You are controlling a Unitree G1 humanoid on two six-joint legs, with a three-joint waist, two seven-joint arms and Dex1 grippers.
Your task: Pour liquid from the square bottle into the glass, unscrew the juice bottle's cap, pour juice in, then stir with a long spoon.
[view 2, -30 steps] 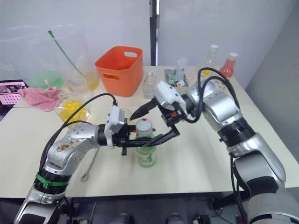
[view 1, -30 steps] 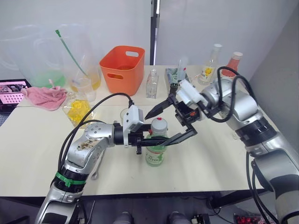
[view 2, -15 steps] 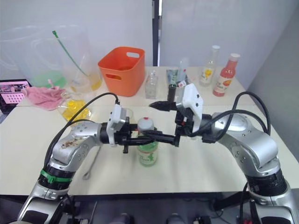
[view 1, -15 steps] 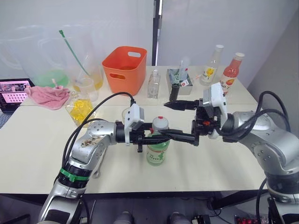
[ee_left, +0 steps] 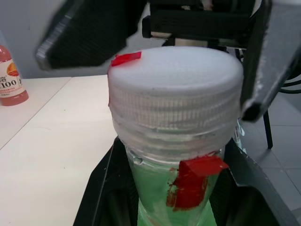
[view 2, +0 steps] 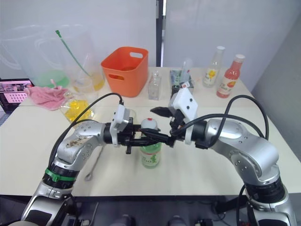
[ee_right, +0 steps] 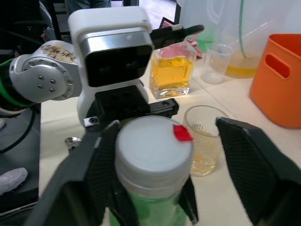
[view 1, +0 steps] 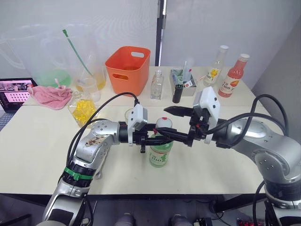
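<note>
White cap (view 1: 163, 123) sits centre frame on the juice bottle (view 1: 160, 149). I keep the left gripper (view 1: 151, 137) clamped below the cap to brace it, while the right gripper (view 1: 170, 123) straddles the cap, jaws wide. Behind: glass (view 1: 130, 115), tabletop (view 1: 37, 141).

Pale cream table (view 1: 221, 169), seam across far part. Juice bottle (view 1: 160, 150) stands upright on it, between jaws of both grippers. Glass (ee_right: 203, 139) just behind jaws; square bottle (view 1: 83, 109) well off to left of jaws. Long spoon (view 2: 93, 165) flat under left arm. Beyond jaws at far edge: orange bin (view 1: 128, 69), slim clear bottle (view 1: 157, 86), pink cloth (view 1: 49, 95), pink-red bottle (view 1: 234, 76), yellow-labelled bottle (view 1: 216, 67), big clear pitchers (view 1: 51, 59).
</note>
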